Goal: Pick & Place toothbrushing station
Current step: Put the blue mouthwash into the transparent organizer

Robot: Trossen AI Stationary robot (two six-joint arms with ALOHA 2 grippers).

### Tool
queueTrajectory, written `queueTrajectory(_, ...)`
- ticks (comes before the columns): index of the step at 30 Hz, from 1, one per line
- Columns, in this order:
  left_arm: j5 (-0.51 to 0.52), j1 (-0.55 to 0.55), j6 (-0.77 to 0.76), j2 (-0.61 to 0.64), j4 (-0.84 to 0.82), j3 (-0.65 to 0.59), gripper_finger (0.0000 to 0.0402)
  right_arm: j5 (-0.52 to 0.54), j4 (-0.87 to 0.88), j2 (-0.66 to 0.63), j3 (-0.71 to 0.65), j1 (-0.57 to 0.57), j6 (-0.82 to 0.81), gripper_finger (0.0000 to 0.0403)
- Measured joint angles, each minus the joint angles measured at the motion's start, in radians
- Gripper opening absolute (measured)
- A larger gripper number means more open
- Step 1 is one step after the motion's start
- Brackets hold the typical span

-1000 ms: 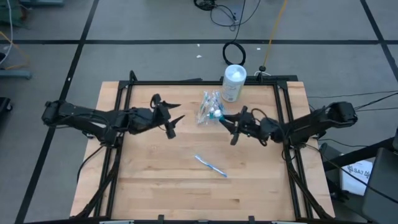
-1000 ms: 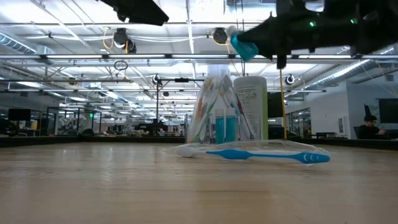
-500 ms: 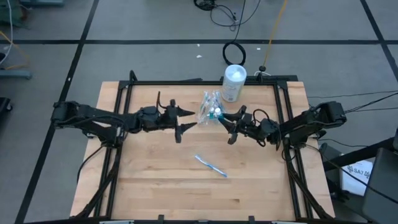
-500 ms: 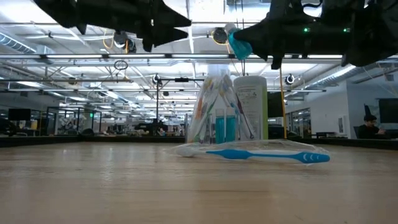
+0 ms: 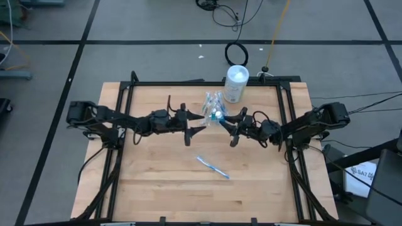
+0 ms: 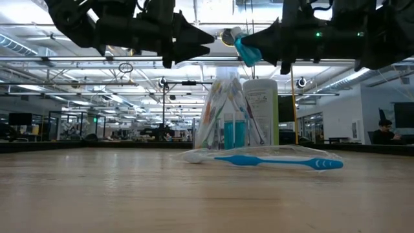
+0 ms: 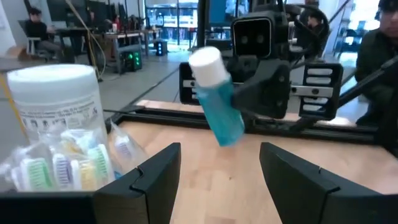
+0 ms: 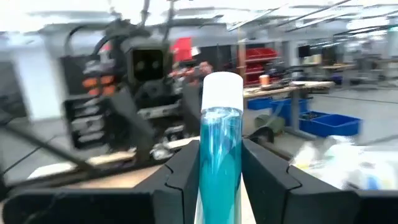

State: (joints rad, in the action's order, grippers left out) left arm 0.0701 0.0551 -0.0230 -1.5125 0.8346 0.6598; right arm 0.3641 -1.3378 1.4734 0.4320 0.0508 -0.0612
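The wooden table (image 5: 157, 176) carries both dark arms stretched level toward its middle, meeting just in front of the far edge. The left arm reaches in from the left, nearly straight, its left gripper (image 5: 196, 125) raised off the wood with fingers spread wide and holding nothing. The right arm reaches in from the right, bent at the elbow, its right gripper (image 5: 225, 124) clamped on a small clear bottle of blue liquid, white cap pointing up. At the far edge stands a white canister (image 5: 236, 83); just beside it, left, a clear plastic bag (image 5: 211, 107) of toothbrushes. A wrapped blue toothbrush (image 5: 212, 167) lies nearer, alone.
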Motion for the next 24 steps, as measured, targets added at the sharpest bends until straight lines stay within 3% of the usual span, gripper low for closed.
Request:
queueTrajectory(4, -0.007, 0.012, 0.041, 0.023, -0.019, 0.015, 0.0225, -0.177, 0.044, 0.000, 0.000, -0.040, 0.010, 0.0100)
queueTrajectory(7, -0.101, 0.039, 0.050, 0.047, -0.152, 0.090, 0.0225, -0.240, 0.077, 0.000, 0.000, -0.074, -0.050, 0.0100)
queueTrajectory(10, -0.186, 0.064, 0.110, 0.051, -0.468, 0.230, 0.0225, -0.264, 0.109, 0.000, 0.000, -0.100, -0.084, 0.0100)
queueTrajectory(15, -0.155, 0.076, 0.224, 0.010, -0.912, 0.456, 0.0225, -0.289, 0.131, 0.000, 0.000, -0.112, -0.084, 0.0100)
queueTrajectory(19, -0.152, 0.077, 0.220, -0.032, -0.971, 0.542, 0.0225, -0.303, 0.132, 0.000, 0.000, -0.115, -0.084, 0.0100)
queueTrajectory(24, -0.201, 0.076, 0.176, -0.082, -0.959, 0.563, 0.0225, -0.369, 0.131, 0.000, 0.000, -0.117, -0.070, 0.0100)
